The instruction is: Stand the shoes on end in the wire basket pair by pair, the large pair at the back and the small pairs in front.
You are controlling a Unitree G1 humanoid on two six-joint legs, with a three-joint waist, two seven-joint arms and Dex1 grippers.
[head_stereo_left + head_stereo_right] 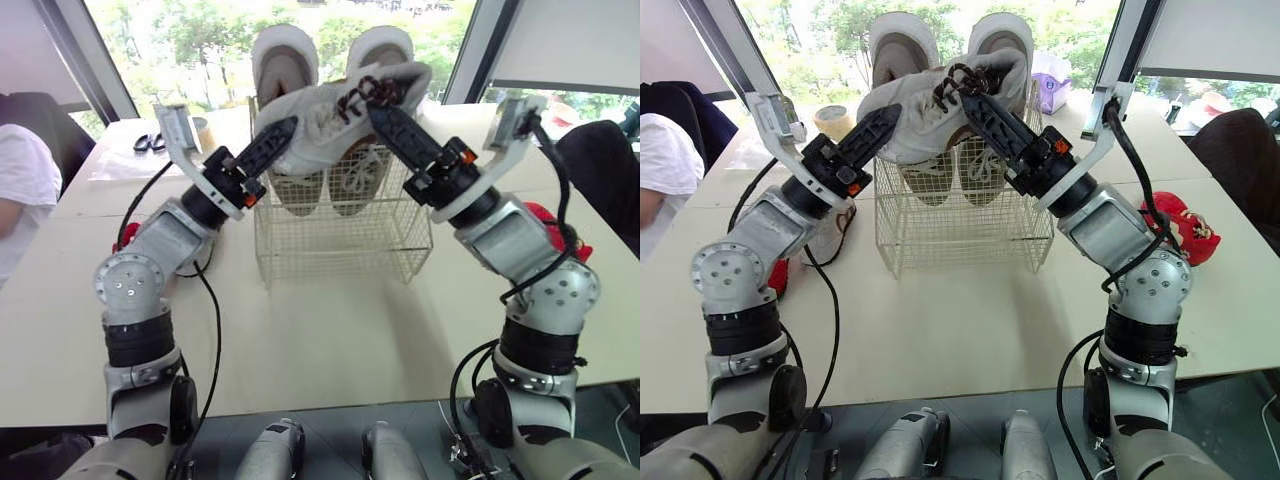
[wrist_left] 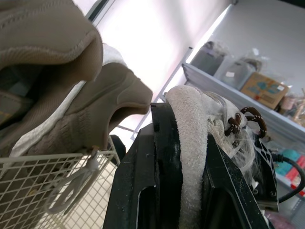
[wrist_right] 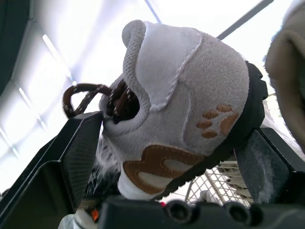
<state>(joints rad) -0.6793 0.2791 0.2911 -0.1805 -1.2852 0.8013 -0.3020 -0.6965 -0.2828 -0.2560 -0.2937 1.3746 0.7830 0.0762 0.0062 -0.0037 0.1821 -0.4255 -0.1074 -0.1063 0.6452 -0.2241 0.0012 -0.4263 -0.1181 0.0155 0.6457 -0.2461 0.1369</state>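
Left hand (image 1: 286,129) and right hand (image 1: 377,110) clamp one small shoe (image 1: 325,128) (brown laces). It hangs over the wire basket (image 1: 340,242).

Pale table (image 1: 330,340): wire basket (image 1: 340,250), scissors (image 1: 150,143), red object (image 1: 1180,228).

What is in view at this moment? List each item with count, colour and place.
wire basket: one, cream, mid-table
large sneakers: two, beige and white, on end at the basket's back
small pale grey suede shoe: at least one, brown laces, held above the basket
scissors: one, black, table's far left
tape roll: one, tan, near the scissors
red object: one, table's right
table: one, beige
person: one, white shirt, left edge
left end effector: black, shut on the shoe
right end effector: black, shut on the shoe
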